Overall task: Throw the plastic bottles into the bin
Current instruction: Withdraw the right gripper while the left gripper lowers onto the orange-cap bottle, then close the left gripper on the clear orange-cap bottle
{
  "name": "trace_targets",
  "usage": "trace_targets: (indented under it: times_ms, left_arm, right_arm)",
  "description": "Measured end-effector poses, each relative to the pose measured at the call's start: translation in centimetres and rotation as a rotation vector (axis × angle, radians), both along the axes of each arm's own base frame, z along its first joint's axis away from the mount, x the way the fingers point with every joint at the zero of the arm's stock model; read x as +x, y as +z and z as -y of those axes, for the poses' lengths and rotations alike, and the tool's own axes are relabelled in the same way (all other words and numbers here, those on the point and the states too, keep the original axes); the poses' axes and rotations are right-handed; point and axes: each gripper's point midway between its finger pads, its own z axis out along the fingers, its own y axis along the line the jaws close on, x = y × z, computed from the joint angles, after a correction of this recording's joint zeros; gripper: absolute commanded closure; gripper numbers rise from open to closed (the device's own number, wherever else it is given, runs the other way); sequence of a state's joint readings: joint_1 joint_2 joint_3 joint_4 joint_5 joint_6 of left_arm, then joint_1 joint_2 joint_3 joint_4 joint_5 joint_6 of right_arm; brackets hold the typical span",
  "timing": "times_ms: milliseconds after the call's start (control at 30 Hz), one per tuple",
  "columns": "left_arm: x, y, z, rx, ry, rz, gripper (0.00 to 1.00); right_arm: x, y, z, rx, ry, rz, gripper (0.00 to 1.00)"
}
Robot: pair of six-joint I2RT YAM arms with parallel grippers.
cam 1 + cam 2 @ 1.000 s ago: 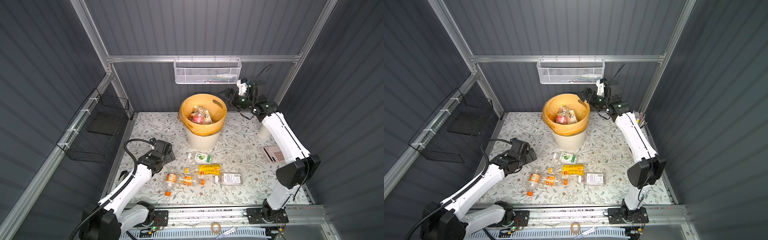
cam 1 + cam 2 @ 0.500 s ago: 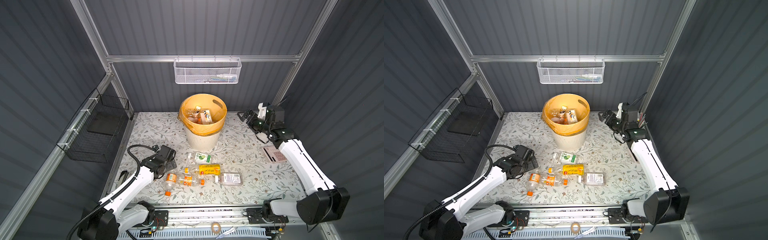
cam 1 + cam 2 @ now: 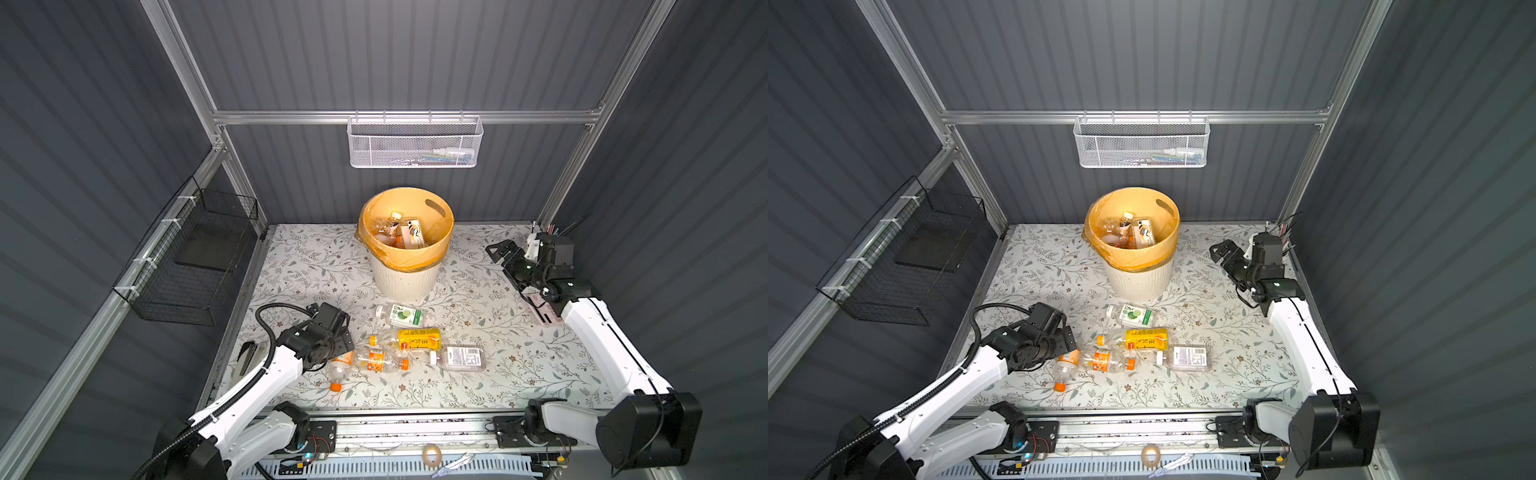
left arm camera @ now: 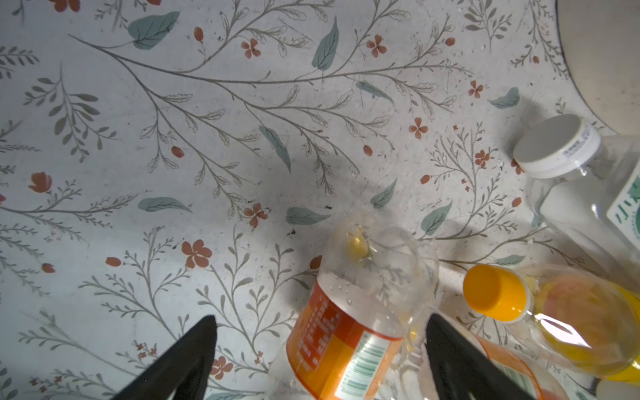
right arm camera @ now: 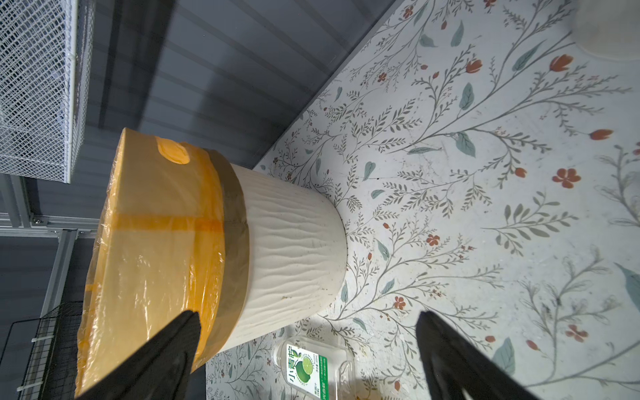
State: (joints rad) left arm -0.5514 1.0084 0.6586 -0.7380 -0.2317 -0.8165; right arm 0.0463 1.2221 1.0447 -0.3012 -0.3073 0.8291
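Near the front-left of the table (image 3: pixel 299 266), the left gripper (image 4: pixel 321 318) is hanging low over an orange-label bottle (image 4: pixel 343 332). Its jaws are standing apart, one on each side of the bottle, with clear table showing on one side, so nothing is being gripped. Five plastic bottles (image 3: pixel 376 360) are lying on their sides in a loose cluster at mid-table toward the front edge: the straddled one, a second orange-label one just beside it, a yellow-label bottle (image 3: pixel 415 338), a flat clear bottle (image 3: pixel 459 357) and a lime-label bottle (image 3: pixel 400 314) nearest the bin. The bin (image 3: pixel 405 274) is standing upright near the middle of the back edge, with more bottles lying inside it. Near the right edge, the right gripper (image 5: pixel 307 313) is pointing toward the bin, jaws wide apart and empty.
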Motion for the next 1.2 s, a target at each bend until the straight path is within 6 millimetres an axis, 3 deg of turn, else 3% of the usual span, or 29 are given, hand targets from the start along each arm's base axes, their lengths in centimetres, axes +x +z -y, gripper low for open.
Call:
trace_targets:
  times_ms: [400,633,800,1067,1200]
  left_arm:
    - [-0.8,-2.6,0.5,0.043,-0.07,-0.118,0.21]
    - [-0.8,-4.0,0.4,0.071,-0.052,-0.169,0.22]
    - [-0.9,-5.0,0.4,0.083,-0.031,-0.202,0.2]
    - [-0.4,-5.2,0.5,0.077,0.0,-0.189,0.45]
    - [0.3,-3.7,0.6,0.047,0.024,-0.123,0.5]
  right_arm:
    - [-0.3,-2.6,-0.7,0.075,0.049,-0.063,0.01]
    - [-1.0,-4.2,0.2,0.093,0.031,-0.092,0.01]
    - [-1.4,-4.2,1.1,0.101,0.008,-0.087,0.01]
    - [-1.6,-4.4,1.6,0.118,-0.01,-0.086,0.01]
    - [-1.7,-4.7,1.7,0.12,-0.014,-0.092,0.01]
